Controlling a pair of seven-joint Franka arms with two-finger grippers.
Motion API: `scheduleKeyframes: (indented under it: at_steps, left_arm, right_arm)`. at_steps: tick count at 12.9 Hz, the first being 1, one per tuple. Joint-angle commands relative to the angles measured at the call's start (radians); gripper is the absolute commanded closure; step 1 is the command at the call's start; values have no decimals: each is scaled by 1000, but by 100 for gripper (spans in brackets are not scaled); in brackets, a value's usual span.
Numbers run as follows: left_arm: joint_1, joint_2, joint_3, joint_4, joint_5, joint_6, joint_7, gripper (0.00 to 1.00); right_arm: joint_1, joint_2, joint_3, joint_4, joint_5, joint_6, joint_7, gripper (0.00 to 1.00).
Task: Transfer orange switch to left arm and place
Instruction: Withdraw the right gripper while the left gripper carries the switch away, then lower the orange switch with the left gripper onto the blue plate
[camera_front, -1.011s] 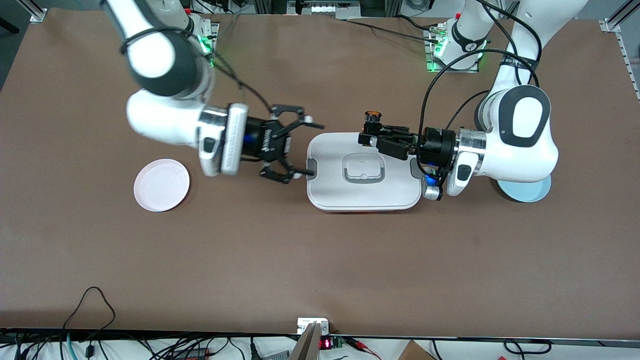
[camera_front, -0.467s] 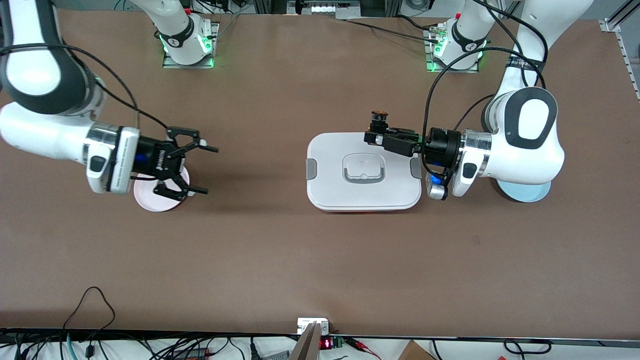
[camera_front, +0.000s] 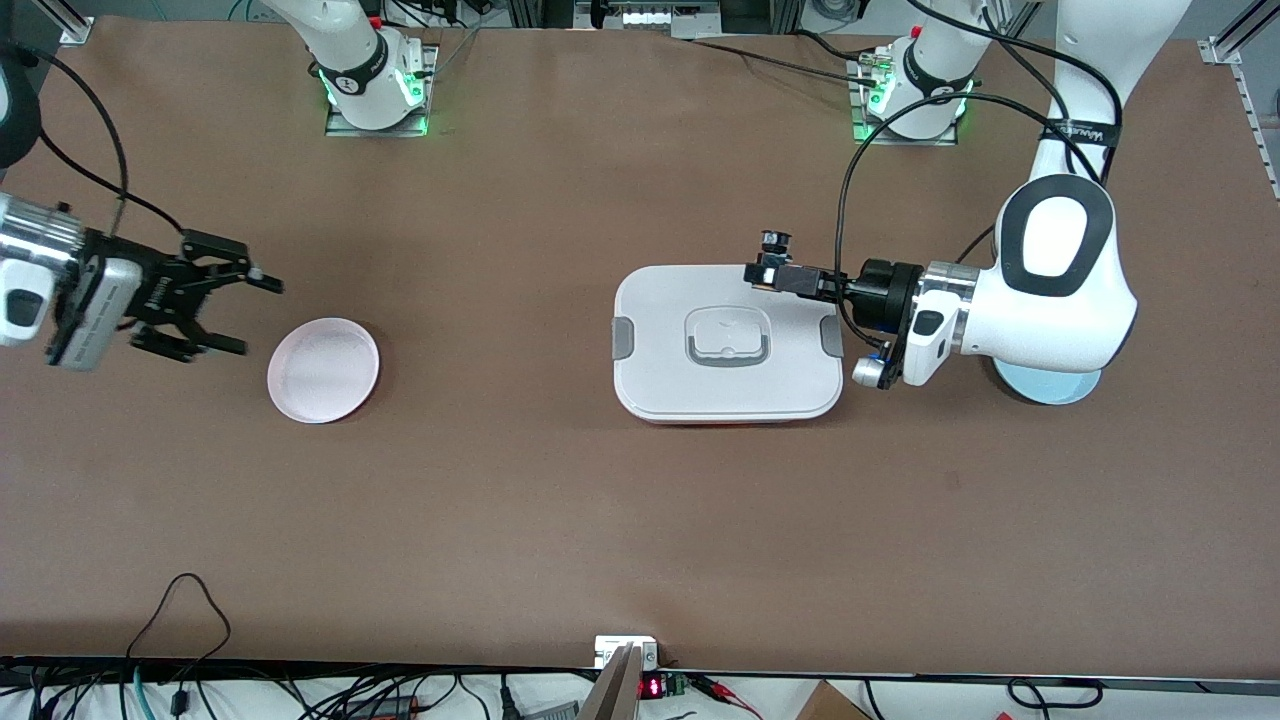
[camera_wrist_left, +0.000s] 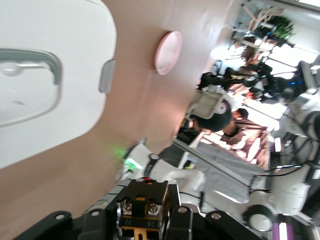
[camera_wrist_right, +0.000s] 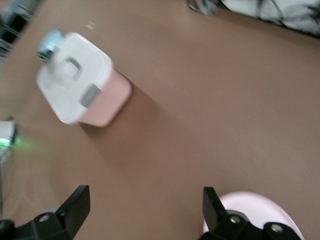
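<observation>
1. Over the white box's (camera_front: 728, 342) edge at about its 1 o'clock corner, the left tool (camera_front: 772, 272) is clamped on the orange switch (camera_front: 772, 243), carrying it in the air; in the left wrist view the switch (camera_wrist_left: 144, 212) sits squeezed between the two black fingers.
2. The right tool (camera_front: 230, 315) hangs over bare worktop (camera_front: 560, 520) at the right arm's end, just beside the pink plate (camera_front: 323, 370), jaws spread wide and empty.
3. The relation that counts: from the switch, the right tool lies at roughly 9 o'clock in the front view, well apart, with the box's width and open worktop between them.
4. Both tools point along that same 3-to-9 o'clock line, facing each other, but the handover is already done.
5. The left arm alone is near the switch; the right arm is by far the more distant.
6. A blue plate (camera_front: 1050, 385) lies partly hidden under the left arm.
</observation>
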Motion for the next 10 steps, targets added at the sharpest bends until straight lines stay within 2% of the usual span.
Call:
scheduleKeyframes:
  at_steps: [1, 3, 6, 8, 10]
  left_arm:
    - [4, 5, -1, 34, 148, -20, 71, 80]
    - [7, 5, -1, 31, 246, -30, 127, 80]
    - [19, 5, -1, 31, 432, -55, 240, 80]
    - [31, 10, -1, 32, 535, -55, 306, 80]
    - [47, 13, 0, 31, 605, -57, 372, 80]
  right_arm:
    - [13, -35, 5, 38, -240, -12, 220, 0]
    - [32, -71, 11, 43, -364, -19, 342, 0]
    - [58, -84, 15, 78, -453, -96, 504, 0]
    - [73, -94, 61, 85, -537, -125, 621, 0]
    - [81, -96, 89, 85, -583, -179, 780, 0]
